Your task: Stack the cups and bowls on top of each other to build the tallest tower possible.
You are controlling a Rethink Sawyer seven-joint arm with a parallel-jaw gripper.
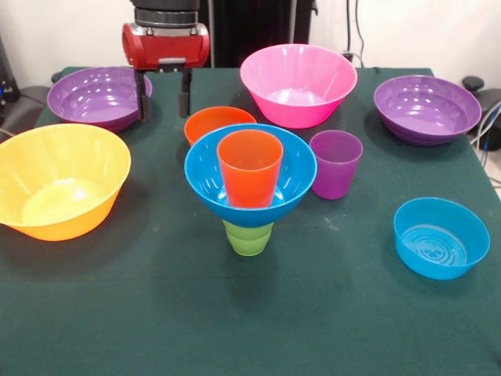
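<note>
Hanging at the upper left of the front view, my red-and-black gripper held its two dark fingers apart, gripping nothing, beside the wide glossy purple plastic bowl. At the frame's centre stood the tower: a stepped green plastic cup on the dark green tablecloth, a medium blue plastic bowl upon it, and an orange plastic cup standing upright inside that bowl. Just behind sat a small orange plastic bowl on the cloth, not stacked. To the right stood a purple plastic tumbler. Elsewhere lay a large yellow-orange bowl, a large pink bowl, a second purple bowl and a small shallow blue bowl.
</note>
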